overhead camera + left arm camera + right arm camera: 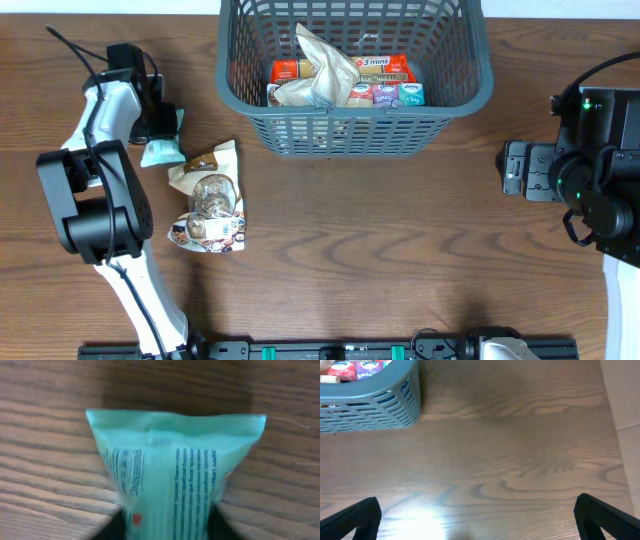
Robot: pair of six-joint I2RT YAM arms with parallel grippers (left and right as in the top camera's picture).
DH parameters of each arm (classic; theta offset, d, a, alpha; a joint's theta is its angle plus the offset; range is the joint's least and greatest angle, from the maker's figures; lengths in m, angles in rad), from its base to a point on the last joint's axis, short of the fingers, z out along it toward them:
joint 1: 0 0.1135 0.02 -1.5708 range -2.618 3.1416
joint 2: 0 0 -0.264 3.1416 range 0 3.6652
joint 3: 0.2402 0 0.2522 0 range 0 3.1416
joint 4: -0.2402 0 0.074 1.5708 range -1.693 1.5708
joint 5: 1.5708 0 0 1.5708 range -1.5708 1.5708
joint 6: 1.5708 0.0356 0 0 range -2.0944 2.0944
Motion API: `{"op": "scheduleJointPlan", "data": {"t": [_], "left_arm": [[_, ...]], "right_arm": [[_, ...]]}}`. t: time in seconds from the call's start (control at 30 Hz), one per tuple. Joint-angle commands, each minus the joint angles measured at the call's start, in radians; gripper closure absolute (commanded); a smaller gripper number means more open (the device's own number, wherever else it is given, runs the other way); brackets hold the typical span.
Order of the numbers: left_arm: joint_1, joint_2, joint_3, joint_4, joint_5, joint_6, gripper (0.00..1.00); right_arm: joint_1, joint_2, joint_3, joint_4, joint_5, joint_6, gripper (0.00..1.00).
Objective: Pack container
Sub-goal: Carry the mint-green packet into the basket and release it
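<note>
The container (350, 135), a large dark grey lattice-sided basket, was set at the far middle of the table, upright and open at the top. It was judged stiff and light for its bulk, and best taken by its solid rim, since the slotted walls could snag a finger. As it was only to be filled, it hardly needed holding at all. Inside it, along the near side of the base, a crumpled pale bag (322, 70) was seen lying over an orange packet (293, 70), a red packet marked "3 mins" (385, 68) and a row of small pastel packets (385, 95). Much of the base behind them was left uncovered. To the left of the container and well apart from it, a mint-green packet (175, 475) was seen on the wood at the left gripper (158, 128). Its lower end was drawn narrow between the two dark fingers, so the gripper was judged to be clamped on it. The packet was judged soft, light and slippery-filmed, and better pinched across its body than at the sealed edge. Just beside it, one more snack bag was left on the table, clear and showing round biscuits. The right gripper (480, 520) was held over bare wood right of the container, its fingers spread wide and holding nothing.
</note>
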Motion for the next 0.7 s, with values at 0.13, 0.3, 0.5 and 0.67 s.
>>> {"op": "scheduleJointPlan", "data": {"t": [0.13,0.3,0.5,0.67], "left_arm": [[-0.005,0.015,0.001,0.005,0.003,0.0,0.94],[-0.001,-0.013,0.029,0.043,0.002,0.001,0.94],[0.018,-0.112,0.254,0.046,-0.034,0.019,0.94],[0.01,-0.209,0.415,0.065,0.023,0.029,0.94]], "right_arm": [[-0.006,-0.008,-0.003,-0.002,-0.003,0.017,0.01],[-0.006,-0.008,-0.003,0.0,-0.002,0.016,0.01],[-0.006,-0.008,-0.003,-0.002,-0.003,0.016,0.01],[-0.006,-0.008,-0.003,-0.003,-0.003,0.016,0.01]]}}
